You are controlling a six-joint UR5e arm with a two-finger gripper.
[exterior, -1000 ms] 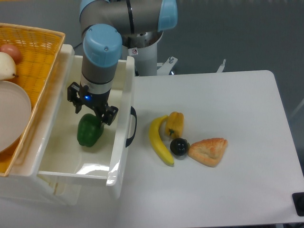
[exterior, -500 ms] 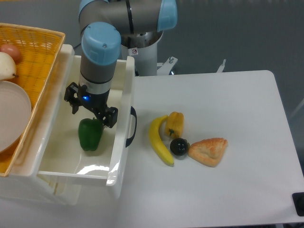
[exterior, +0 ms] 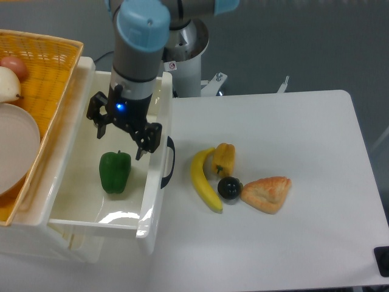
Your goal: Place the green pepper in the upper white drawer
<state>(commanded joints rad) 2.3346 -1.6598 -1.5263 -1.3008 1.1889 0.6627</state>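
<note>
From my fixed camera, I see the green pepper [exterior: 115,172] lying on the floor of the upper white drawer [exterior: 153,201], stem end toward the back. My gripper [exterior: 121,135] hangs just above it, jaws spread and holding nothing, clear of the pepper. An orange woven basket [exterior: 45,67] sits at the drawer's left. On the white table [exterior: 292,134] to the right lie a banana [exterior: 204,179], a yellow pepper [exterior: 223,159], a dark round fruit [exterior: 230,187] and a pastry [exterior: 267,193].
</note>
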